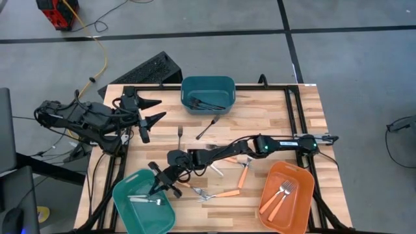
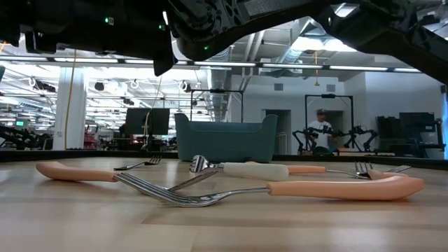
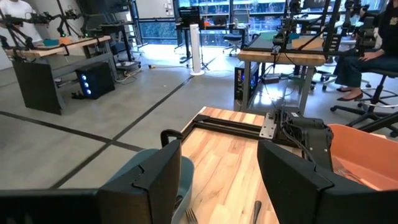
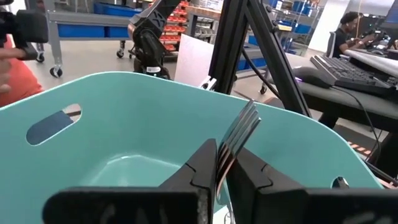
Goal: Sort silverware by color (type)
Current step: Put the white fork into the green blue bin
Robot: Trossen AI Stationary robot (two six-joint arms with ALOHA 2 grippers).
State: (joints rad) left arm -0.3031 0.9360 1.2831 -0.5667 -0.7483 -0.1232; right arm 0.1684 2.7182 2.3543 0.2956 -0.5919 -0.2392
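My right gripper [image 1: 161, 184] reaches across the table to the light teal bin [image 1: 123, 211] at the near left and is shut on a silver fork [image 4: 244, 127] above the bin's inside. Another silver fork [image 1: 144, 199] lies on the bin's floor. My left gripper [image 1: 153, 110] hangs open and raised over the table's far left corner, touching nothing. Loose silverware lies mid-table: orange-handled forks [image 1: 244, 172] [image 1: 221, 193], a white-handled one [image 1: 214, 170] and a dark fork [image 1: 207, 128]. My right gripper pinches the silver fork between its two fingers [image 4: 202, 163], just below the tines [image 4: 231, 146]. The fingers come in about level, slanting from the table's right. The tines stick out past the fingertips, tilted upward and clear of the bin; the fingers hide the handle.
A dark teal bin [image 1: 208, 94] with dark utensils stands at the far middle. An orange bin [image 1: 299, 195] holding orange-handled forks sits at the near right. A small fork [image 1: 181, 133] lies left of the dark one. Black frame rails [image 1: 292, 104] edge the table.
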